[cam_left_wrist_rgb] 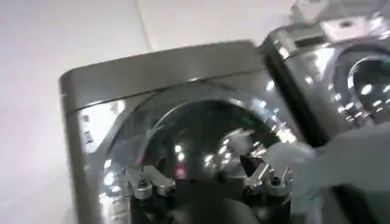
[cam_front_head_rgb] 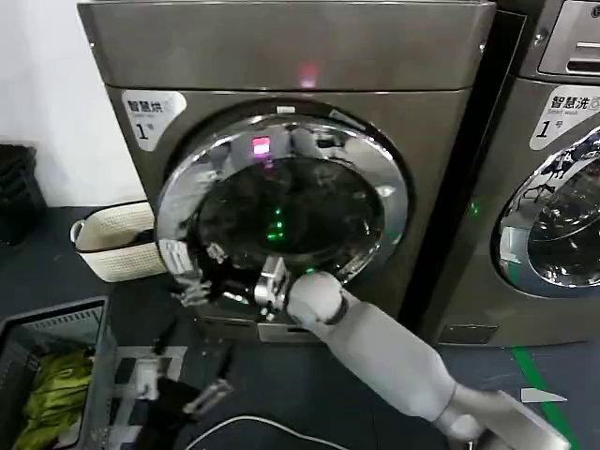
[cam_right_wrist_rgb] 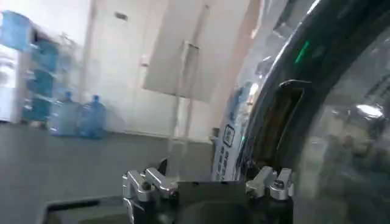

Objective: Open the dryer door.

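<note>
The dryer door point(cam_front_head_rgb: 281, 202) is a wide chrome ring around dark glass on the bronze-grey machine point(cam_front_head_rgb: 281, 52). Its left edge seems to stand slightly off the front. My right arm reaches in from the lower right, and the right gripper point(cam_front_head_rgb: 211, 277) is at the door's lower left rim. In the right wrist view that gripper point(cam_right_wrist_rgb: 207, 182) is open with nothing between its fingers, beside the door's edge and handle recess point(cam_right_wrist_rgb: 286, 115). My left gripper point(cam_front_head_rgb: 178, 384) hangs low in front of the machine. It is open point(cam_left_wrist_rgb: 206, 179) and faces the door point(cam_left_wrist_rgb: 201, 140) from a distance.
A second, silver machine point(cam_front_head_rgb: 553, 206) stands close on the right. A white basket point(cam_front_head_rgb: 112, 244) sits on the floor left of the dryer. Nearer me is a dark crate point(cam_front_head_rgb: 56, 323) with green cloth in it. Green tape point(cam_front_head_rgb: 534, 375) marks the floor on the right.
</note>
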Robot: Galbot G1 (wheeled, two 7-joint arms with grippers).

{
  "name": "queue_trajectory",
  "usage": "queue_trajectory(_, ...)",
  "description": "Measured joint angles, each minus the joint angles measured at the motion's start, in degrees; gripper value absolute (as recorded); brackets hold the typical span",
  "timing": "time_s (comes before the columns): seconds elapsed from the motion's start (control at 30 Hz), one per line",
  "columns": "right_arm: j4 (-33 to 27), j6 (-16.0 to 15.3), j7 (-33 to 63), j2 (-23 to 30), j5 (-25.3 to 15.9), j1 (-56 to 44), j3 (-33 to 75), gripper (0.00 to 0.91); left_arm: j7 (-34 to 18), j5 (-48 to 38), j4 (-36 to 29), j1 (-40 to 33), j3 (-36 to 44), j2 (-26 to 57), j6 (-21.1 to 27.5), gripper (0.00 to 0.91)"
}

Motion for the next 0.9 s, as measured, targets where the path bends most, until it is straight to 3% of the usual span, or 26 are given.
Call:
queue_trajectory(0.2,2.17,4.72,-7.52,-3.42,5.89,-0.64,-0.97,0.907,-1.44,1.04,1.16,1.57,-11.58,-0.07,1.27,0.907)
queue_trajectory(0.47,7.01,5.74,-20.28,-9.0,10.2,-3.5,1.26,0.907,-0.97,-2.22,3.77,-2.82,-24.65,1.17,5.52,0.907)
queue_trajectory(0.7,13.1,4.86,-29.87,-16.14,14.15,-9.11,7.36,0.907,0.44,-6.6,5.87,-8.62,-21.75,5.51,10.47,0.907)
queue_trajectory(0.9,18.33,5.91,-32.03,-21.8,12.5,-18.4,18.1,0.907,1.76,-7.67,8.17,-15.95,-14.43,9.03,14.22,0.907)
